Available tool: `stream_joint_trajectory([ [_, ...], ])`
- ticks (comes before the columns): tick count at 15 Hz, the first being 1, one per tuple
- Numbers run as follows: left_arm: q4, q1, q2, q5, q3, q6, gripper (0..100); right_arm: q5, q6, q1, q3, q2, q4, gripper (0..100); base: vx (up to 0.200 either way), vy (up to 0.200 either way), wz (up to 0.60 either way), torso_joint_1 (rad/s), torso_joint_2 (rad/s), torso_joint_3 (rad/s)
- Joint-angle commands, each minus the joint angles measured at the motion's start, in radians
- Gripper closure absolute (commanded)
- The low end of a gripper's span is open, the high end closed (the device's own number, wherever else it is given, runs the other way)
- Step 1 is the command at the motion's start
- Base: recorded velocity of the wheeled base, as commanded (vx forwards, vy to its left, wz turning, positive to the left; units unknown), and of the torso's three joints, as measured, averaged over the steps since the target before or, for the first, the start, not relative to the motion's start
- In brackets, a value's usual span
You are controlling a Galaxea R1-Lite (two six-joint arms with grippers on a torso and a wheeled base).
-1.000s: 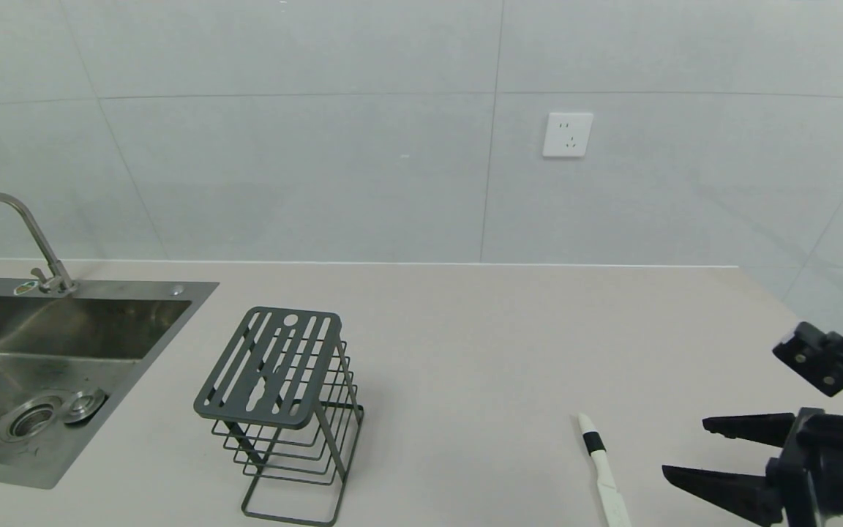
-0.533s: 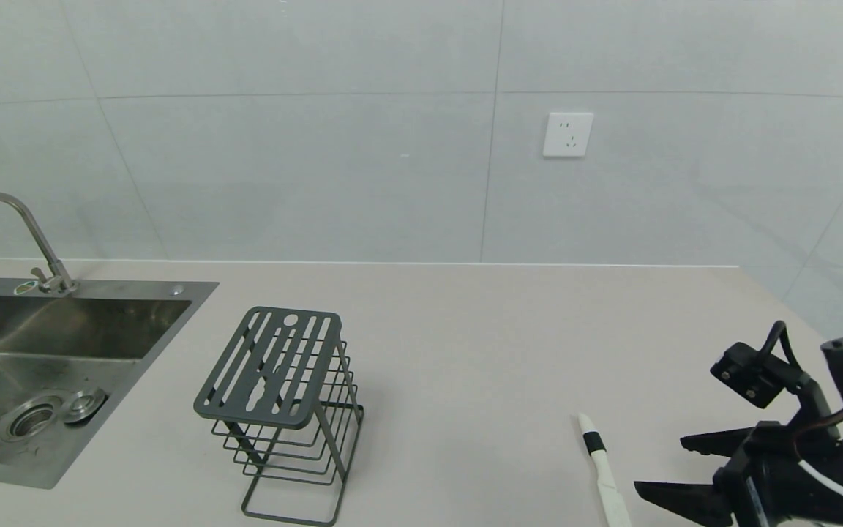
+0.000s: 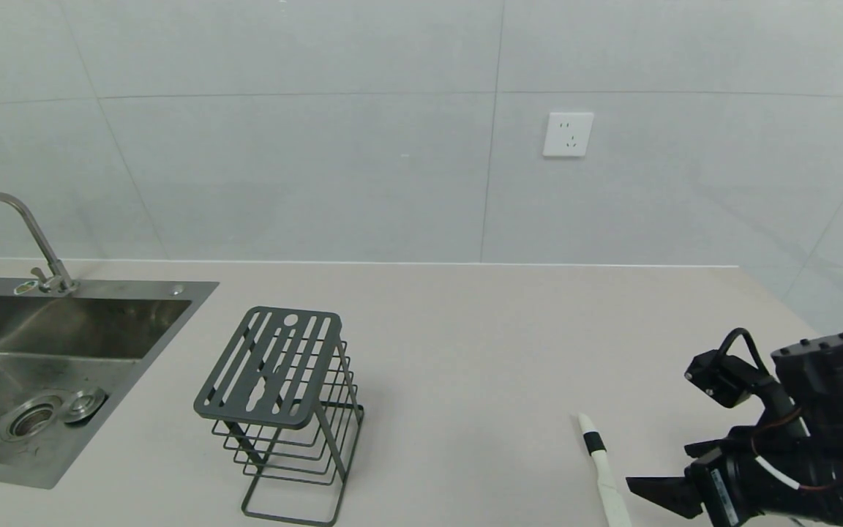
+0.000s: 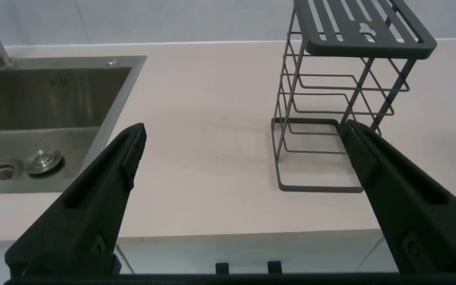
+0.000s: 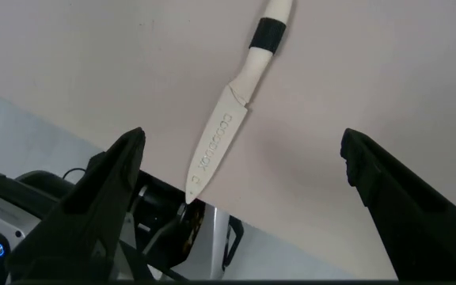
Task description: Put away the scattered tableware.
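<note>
- A pale beige countertop (image 3: 465, 344) runs along the grey tiled wall, from the sink on the left to its far corner on the right.
- A steel sink (image 3: 110, 322) is set into its left end, with a curved faucet (image 3: 8, 230) standing on the rim by the wall.
- A dark wire knife rack (image 3: 279, 410) with a slotted, tilted top stands upright just right of the sink.
- A white knife (image 3: 601, 468) (black band on the handle) lies flat, well right of the rack, its blade tip at the front edge.
</note>
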Motion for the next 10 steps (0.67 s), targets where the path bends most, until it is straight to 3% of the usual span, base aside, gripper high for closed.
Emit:
stream_joint_trajectory([
  [1, 0.0, 0.0, 0.001, 0.0, 0.0, 0.0, 0, -0.023, 0.006, 0.033, -0.005, 0.069, -0.034, 0, 0.0, 0.0, 0.0, 0.0, 0.0, 0.0],
  [5, 0.0, 0.0, 0.001, 0.0, 0.0, 0.0, 0, -0.18, 0.345, 0.246, -0.082, 0.196, -0.037, 0, 0.0, 0.0, 0.0, 0.0, 0.0, 0.0],
  [6, 0.0, 0.0, 0.001, 0.0, 0.0, -0.002, 0, -0.224, 0.373, 0.273, -0.081, 0.223, -0.037, 0, 0.0, 0.0, 0.0, 0.0, 0.0, 0.0],
  [10, 0.0, 0.0, 0.001, 0.004, 0.0, -0.002, 0, -0.324, 0.41, 0.272, -0.078, 0.271, -0.06, 0, 0.0, 0.0, 0.0, 0.0, 0.0, 0.0],
])
